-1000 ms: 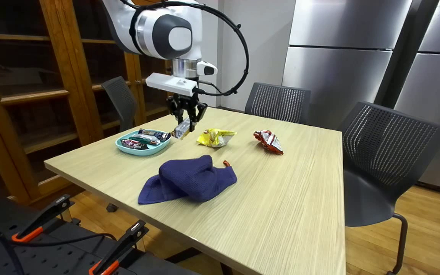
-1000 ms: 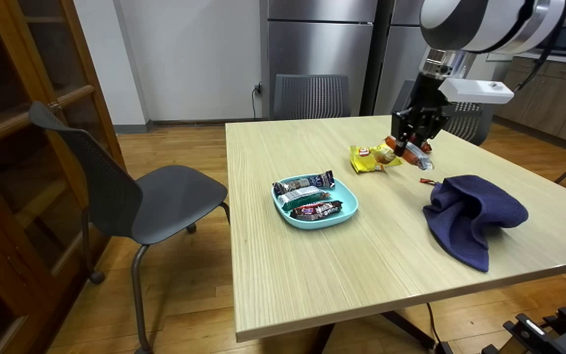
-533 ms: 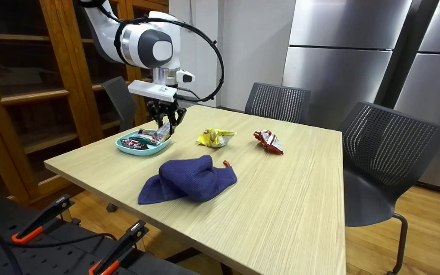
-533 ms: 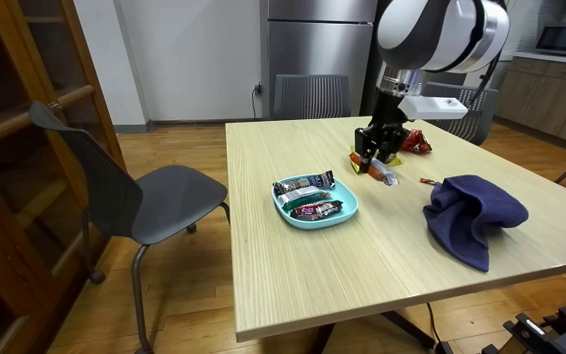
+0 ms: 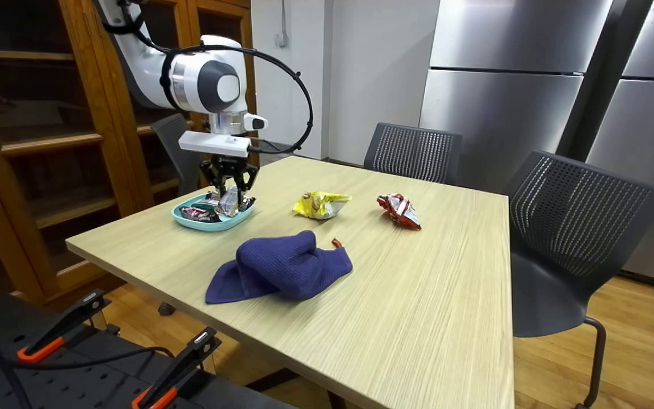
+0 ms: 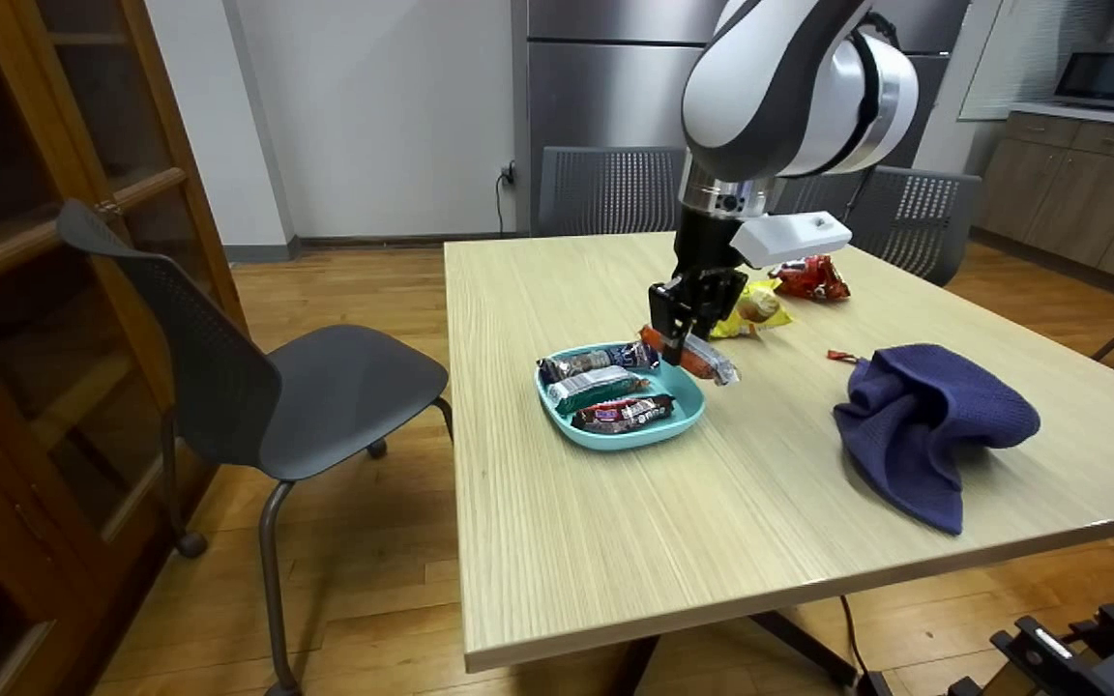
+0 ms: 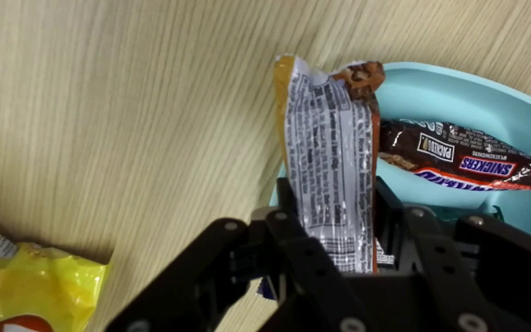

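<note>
My gripper [image 7: 334, 193] is shut on an orange-and-silver wrapped bar [image 7: 330, 133], with one finger on each side of it. In an exterior view the gripper [image 6: 681, 333] holds this bar [image 6: 717, 365] at the right edge of a light-blue tray [image 6: 620, 445], tilted and apparently just above it. The tray holds a dark-blue bar [image 6: 591, 362], a green-and-silver bar [image 6: 596, 389] and a brown Snickers bar [image 6: 623, 414]. In the wrist view the Snickers bar [image 7: 468, 157] lies right of the held bar; the fingers mostly hide the other bars.
A yellow chip bag [image 5: 318, 205] and a red-and-silver bag [image 5: 399, 210] lie on the wooden table [image 5: 418, 295]. A crumpled navy cloth [image 5: 287, 267] lies near the front edge. Grey chairs [image 6: 335, 387] stand around the table.
My gripper has carried the held bar from beside the yellow bag towards the tray and lowered it. The tray, bags and cloth have stayed in place.
</note>
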`<state>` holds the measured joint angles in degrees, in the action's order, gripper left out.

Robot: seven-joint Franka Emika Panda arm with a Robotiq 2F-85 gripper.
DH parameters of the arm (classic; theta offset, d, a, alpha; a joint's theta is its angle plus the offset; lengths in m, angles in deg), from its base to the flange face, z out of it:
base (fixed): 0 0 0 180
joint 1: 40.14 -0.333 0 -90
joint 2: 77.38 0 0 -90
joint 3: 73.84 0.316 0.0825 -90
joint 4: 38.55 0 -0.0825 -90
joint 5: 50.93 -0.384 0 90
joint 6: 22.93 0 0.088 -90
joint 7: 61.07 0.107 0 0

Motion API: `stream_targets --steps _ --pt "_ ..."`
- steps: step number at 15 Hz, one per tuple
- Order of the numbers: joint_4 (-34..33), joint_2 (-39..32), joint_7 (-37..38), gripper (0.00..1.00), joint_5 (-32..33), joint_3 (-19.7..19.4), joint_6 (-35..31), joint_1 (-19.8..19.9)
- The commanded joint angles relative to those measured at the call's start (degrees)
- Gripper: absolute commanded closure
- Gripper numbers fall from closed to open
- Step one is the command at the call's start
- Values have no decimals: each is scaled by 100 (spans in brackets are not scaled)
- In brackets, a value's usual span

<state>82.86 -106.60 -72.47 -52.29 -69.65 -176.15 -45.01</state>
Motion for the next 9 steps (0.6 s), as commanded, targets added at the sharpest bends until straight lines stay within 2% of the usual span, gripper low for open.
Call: stream_targets --steps 1,9 --pt "-449 -340 162 83 333 16 252 -122" --pt "-929 -810 159 83 568 13 367 -262"
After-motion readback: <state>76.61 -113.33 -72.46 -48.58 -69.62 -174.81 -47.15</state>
